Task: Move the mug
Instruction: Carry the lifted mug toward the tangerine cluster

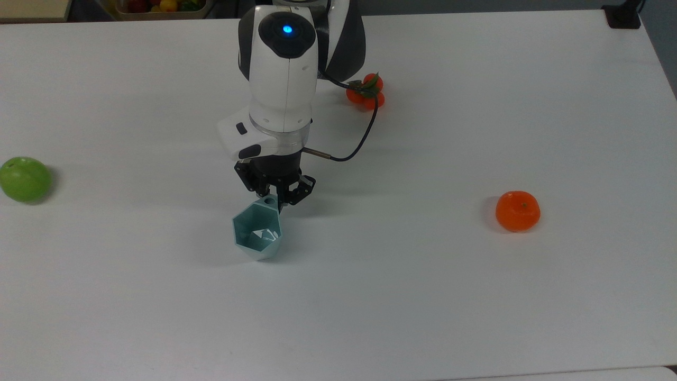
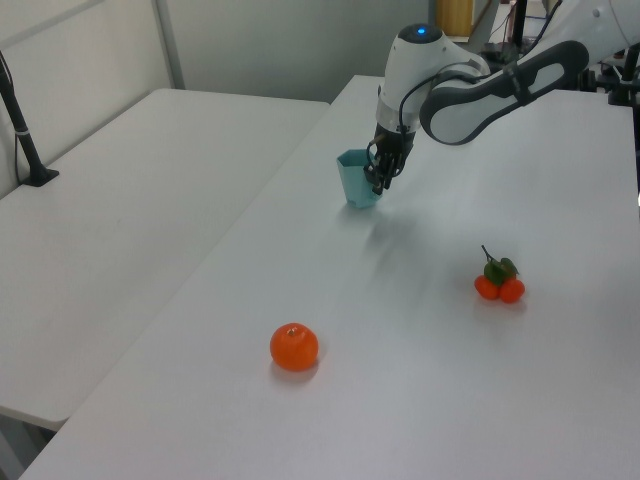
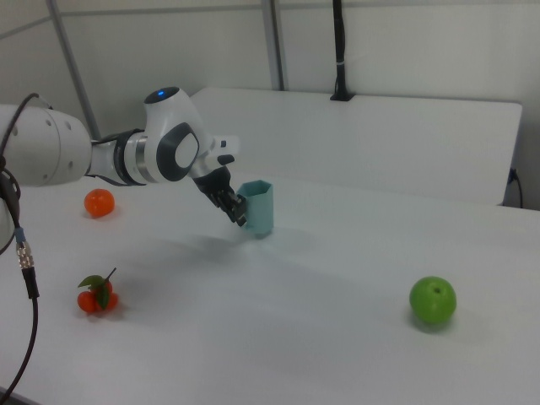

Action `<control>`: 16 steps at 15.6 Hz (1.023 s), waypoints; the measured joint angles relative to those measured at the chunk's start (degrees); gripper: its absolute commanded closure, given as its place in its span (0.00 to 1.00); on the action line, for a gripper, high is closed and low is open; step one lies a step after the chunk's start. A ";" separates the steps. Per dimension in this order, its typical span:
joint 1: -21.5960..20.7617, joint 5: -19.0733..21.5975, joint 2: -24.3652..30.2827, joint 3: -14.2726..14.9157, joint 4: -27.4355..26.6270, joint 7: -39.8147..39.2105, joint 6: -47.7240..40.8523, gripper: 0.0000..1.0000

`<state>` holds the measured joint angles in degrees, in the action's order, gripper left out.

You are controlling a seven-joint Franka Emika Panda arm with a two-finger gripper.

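Note:
The pale teal faceted mug (image 1: pixel 257 232) (image 2: pixel 354 181) (image 3: pixel 257 207) has a hexagonal rim and hangs tilted just above the white table (image 1: pixel 476 296). My gripper (image 1: pixel 273 201) (image 2: pixel 377 181) (image 3: pixel 238 210) is shut on the mug's small tab handle, at the rim's upper right in the top view. In the right view the mug sits to the right of the black fingers, and its base appears clear of the table top.
A green apple (image 1: pixel 24 179) (image 3: pixel 433 299) lies at the top view's far left. An orange (image 1: pixel 518 210) (image 2: pixel 294 346) (image 3: pixel 99 202) sits at the top view's right. A cluster of small tomatoes (image 1: pixel 366 91) (image 2: pixel 499 281) (image 3: pixel 96 294) lies just right of the arm in the top view. A black cable (image 1: pixel 365 137) loops from the wrist.

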<state>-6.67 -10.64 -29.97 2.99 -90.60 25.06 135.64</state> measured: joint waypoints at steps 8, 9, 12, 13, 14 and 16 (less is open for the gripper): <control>1.86 0.85 8.53 -0.95 -0.21 0.03 -5.31 1.00; 2.38 2.06 10.51 -1.54 -0.25 -0.67 -7.96 1.00; 3.37 8.61 16.45 -1.88 -0.83 -9.71 -18.06 1.00; 3.91 9.83 18.98 -1.88 -1.88 -13.18 -21.36 1.00; 4.36 10.30 21.17 -1.88 -3.29 -15.70 -23.52 1.00; 5.21 10.51 25.68 -1.91 -7.81 -20.80 -25.96 1.00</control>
<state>-1.46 -0.13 -4.28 1.08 -98.41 4.25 109.68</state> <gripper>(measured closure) 0.762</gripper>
